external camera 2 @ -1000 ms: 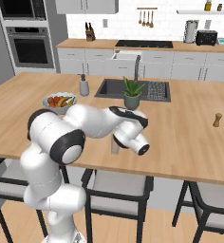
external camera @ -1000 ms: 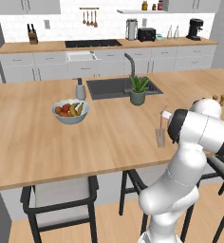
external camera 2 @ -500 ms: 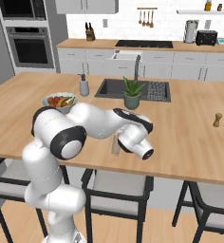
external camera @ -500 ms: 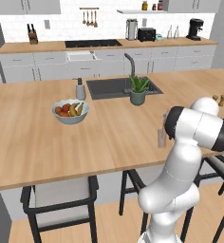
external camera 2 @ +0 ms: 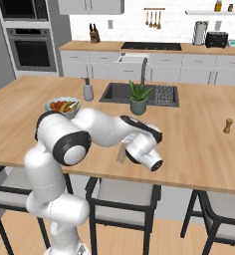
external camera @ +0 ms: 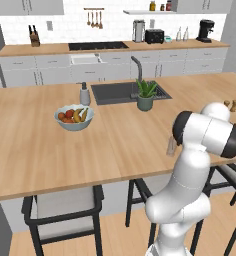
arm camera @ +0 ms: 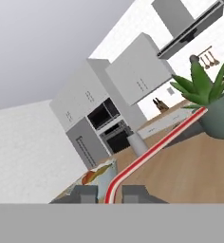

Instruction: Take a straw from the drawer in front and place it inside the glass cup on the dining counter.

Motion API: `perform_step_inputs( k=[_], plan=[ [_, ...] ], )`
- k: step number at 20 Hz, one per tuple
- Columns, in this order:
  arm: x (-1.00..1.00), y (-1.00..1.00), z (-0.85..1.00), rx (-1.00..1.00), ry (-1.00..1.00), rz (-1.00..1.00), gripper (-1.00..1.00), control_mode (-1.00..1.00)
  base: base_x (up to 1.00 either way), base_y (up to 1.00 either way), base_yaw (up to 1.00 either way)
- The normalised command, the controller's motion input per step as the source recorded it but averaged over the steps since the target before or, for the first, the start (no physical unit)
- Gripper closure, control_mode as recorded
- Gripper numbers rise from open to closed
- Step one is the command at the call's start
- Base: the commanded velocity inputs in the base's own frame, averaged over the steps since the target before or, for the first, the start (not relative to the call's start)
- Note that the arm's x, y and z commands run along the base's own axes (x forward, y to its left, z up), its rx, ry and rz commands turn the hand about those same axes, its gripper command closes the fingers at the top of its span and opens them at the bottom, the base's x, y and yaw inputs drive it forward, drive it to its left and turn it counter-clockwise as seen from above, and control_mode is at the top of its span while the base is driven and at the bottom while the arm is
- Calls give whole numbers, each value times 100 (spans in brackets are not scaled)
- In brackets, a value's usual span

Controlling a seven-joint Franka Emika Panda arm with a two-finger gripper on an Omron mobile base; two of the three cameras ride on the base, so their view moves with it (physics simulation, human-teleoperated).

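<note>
In the hand view my gripper [arm camera: 109, 195] is shut on the red-pink straw [arm camera: 156, 144]. The straw rises from between the two fingertips, curves, then runs slanting toward the potted plant. The glass cup [external camera: 170, 146] leans on the light-wood dining counter [external camera: 40, 150] near its front edge, partly hidden by my arm. In the right base view the cup [external camera 2: 121, 153] sits just left of my hand, which hangs low over the counter [external camera 2: 204, 149]. The drawer is open, below the stove.
A potted plant [external camera: 145, 95] stands by the dark sink [external camera: 120, 92] and faucet. A fruit bowl [external camera: 74, 117] and a grey soap dispenser [external camera: 84, 95] are to the left, two wooden shakers [external camera 2: 234, 125] to the right. Black stools [external camera: 62, 215] line the near edge.
My hand with the straw has sunk a little and drifted toward the counter's near edge beside the cup. The cup has tipped and now leans; the other things have stayed put.
</note>
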Motion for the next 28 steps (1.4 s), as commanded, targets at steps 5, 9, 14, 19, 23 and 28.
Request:
perform_step_inputs(
  k=[5, 9, 14, 19, 23, 28],
  plan=[
    [-49, 0, -23, -1, -6, 0, 100, -100, 0, 0, 0],
    [-13, 18, -18, -9, -2, 0, 100, -100, 0, 0, 0],
    [0, 15, -27, -11, -1, 0, 100, -100, 0, 0, 0],
    [-12, 5, -20, -14, -14, 0, 100, -100, 0, 0, 0],
    [-46, 0, -16, -15, -29, -1, 100, -100, 0, 0, 0],
    [-19, 7, -11, -17, -23, -3, 100, -100, 0, 0, 0]
  ],
)
